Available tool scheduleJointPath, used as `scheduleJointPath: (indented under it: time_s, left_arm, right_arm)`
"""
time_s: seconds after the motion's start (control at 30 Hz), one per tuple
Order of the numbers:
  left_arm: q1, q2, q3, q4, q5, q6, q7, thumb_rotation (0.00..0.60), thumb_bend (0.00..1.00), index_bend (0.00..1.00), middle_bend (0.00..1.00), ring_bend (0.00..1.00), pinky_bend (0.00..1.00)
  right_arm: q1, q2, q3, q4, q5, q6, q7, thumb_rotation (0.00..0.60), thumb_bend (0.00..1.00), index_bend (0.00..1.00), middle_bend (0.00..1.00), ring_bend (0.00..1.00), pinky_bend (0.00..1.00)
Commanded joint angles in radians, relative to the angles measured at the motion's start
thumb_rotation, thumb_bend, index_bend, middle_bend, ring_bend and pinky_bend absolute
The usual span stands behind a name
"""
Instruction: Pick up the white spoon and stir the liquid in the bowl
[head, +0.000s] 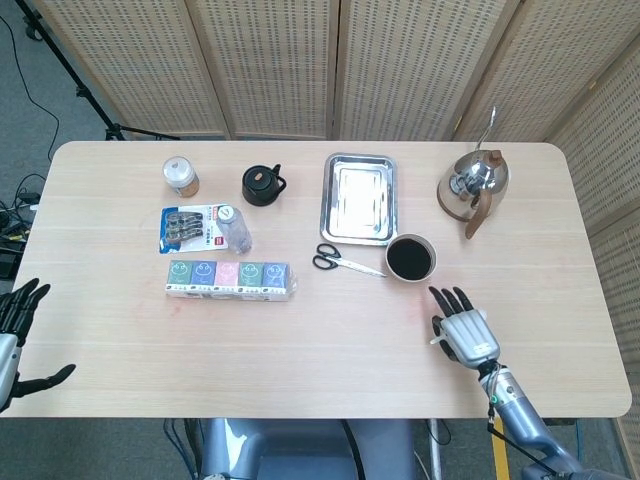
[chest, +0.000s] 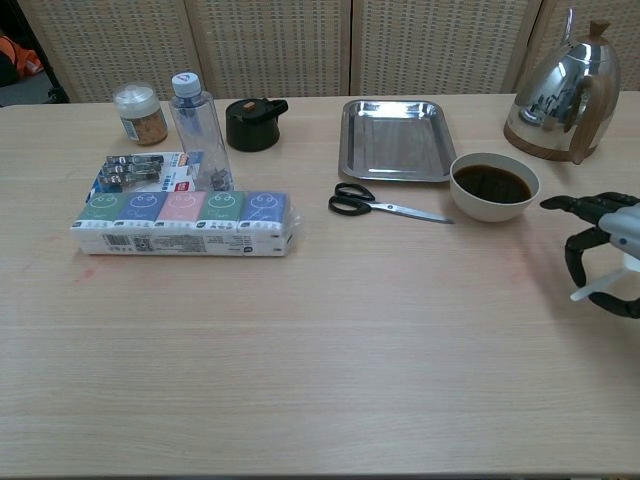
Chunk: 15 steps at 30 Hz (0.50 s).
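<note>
left hand sits at the far lower-left edge of the head view, off the table edge, fingers spread, holding nothing; not seen in chest view. going right across the upper left of the frame: small jar, clear bottle, carded clip pack, long tissue pack, black pot. mid-frame: steel tray w/ scissors just below it. right of centre, the bowl w/ dark liquid, kettle in the upper right behind it. right hand is at the right edge of the chest view, below and right of the bowl, near but apart from it, fingers curled round the white spoon; only a short white bit pokes out below the fingers, so can't tell which end it is. in the head view the hand's back hides all but a short white bit of the spoon. looks like pick-up is about done and the carry to the bowl is next, judging by the hand hovering clear of the table. spoon prob light, stiff plastic or ceramic, smooth so could twist or slip in a loose hold; best held mid-to-upper handle, firm pinch w/ thumb, bowl end kept free to dip. bowl looks light too and the liquid sits fairly high, so a hard stir could shove it or slop over.
</note>
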Motion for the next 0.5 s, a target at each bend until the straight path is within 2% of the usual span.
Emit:
scheduleJointPath:
  time_s: [0.03, 0.23, 0.5]
  left_arm:
    - [-0.002, 0.000, 0.000, 0.000, -0.001, -0.003, 0.001, 0.600, 0.00, 0.00, 0.00, 0.00, 0.00]
    - [-0.004, 0.004, 0.003, -0.002, 0.000, -0.010, -0.005, 0.600, 0.00, 0.00, 0.00, 0.00, 0.00]
    - [-0.008, 0.006, 0.002, -0.003, -0.006, -0.016, -0.007, 0.600, 0.00, 0.00, 0.00, 0.00, 0.00]
  right_arm:
    - [0.003, 0.036, 0.005, -0.043, -0.029, 0.025, 0.045, 0.600, 0.44, 0.58, 0.00, 0.00, 0.00]
    - [0.032, 0.094, 0.065, -0.100, -0.026, 0.040, 0.175, 0.600, 0.44, 0.58, 0.00, 0.00, 0.00]
    - [0.049, 0.174, 0.145, -0.208, 0.064, 0.006, 0.380, 0.600, 0.47, 0.58, 0.00, 0.00, 0.00]
